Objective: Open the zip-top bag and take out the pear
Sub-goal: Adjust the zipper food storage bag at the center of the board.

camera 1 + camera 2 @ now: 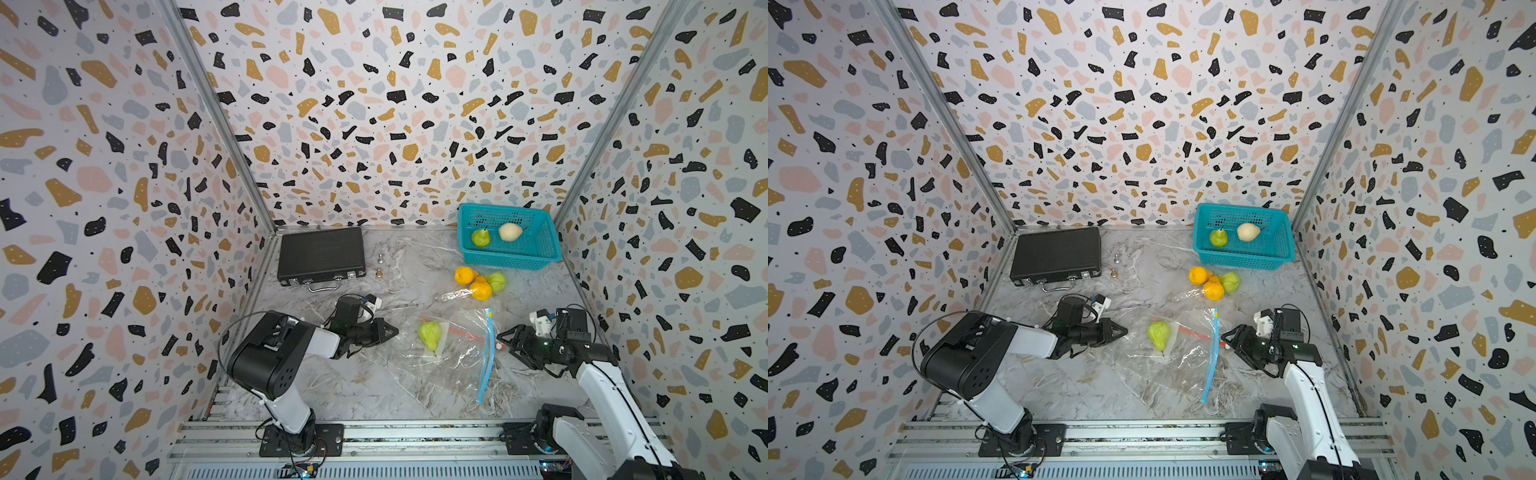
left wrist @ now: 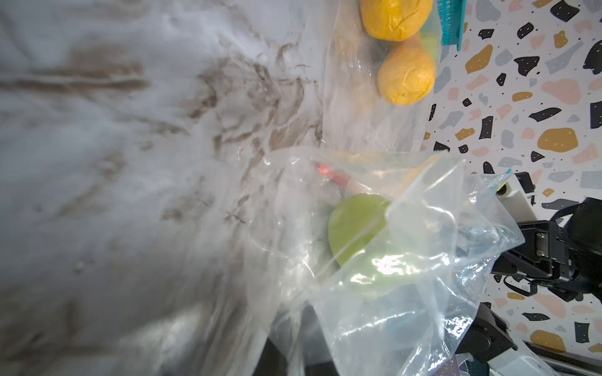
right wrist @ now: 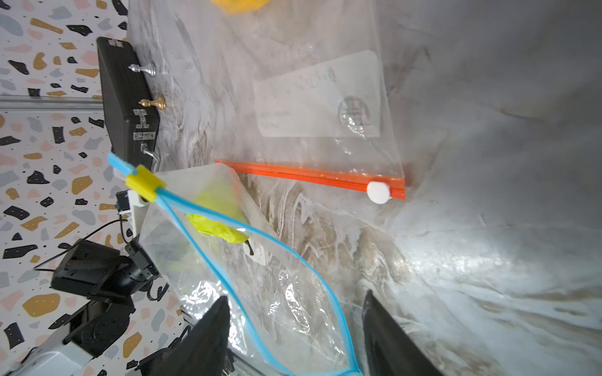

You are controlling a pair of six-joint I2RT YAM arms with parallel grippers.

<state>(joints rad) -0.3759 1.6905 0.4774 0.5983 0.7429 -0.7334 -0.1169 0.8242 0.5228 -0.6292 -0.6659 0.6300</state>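
Pear [image 1: 430, 334], light green, lies on its side inside the clear zip-top bag [image 1: 453, 368] at lower centre of both top views, on the marbled table [image 1: 332, 386]. At upper left of the table sits a closed black case [image 1: 321, 253], with a silver pawn [image 1: 379, 259] and a gold pawn [image 1: 378, 273] just beside its right edge. A teal basket [image 1: 540, 249] at upper right holds a darker green pear [image 1: 481, 237] and a pale pear [image 1: 510, 231]. Below the basket, a second clear bag [image 1: 457, 296] holds three oranges [image 1: 481, 290] and a green fruit [image 1: 496, 281]. Its orange zip strip [image 3: 309, 177] runs under the zip-top bag just above the pear, and its white slider [image 3: 378, 192] lies close to the right gripper [image 3: 293, 341]. The zip-top bag's blue zip strip [image 1: 486, 357] forms its right edge, with a yellow slider [image 3: 143, 184] at the far end. In the right wrist view the two tracks are parted, so the mouth is open. The right gripper's fingers [image 3: 208, 338] stand wide apart with the open blue rim between them, clamping nothing. The pear lies deeper in the bag, well beyond their tips. The left gripper [image 1: 390, 331] is left of the pear, near it but not touching. Its jaws are drawn together to a point on the bag's closed end, and in the left wrist view the film is bunched up toward them.
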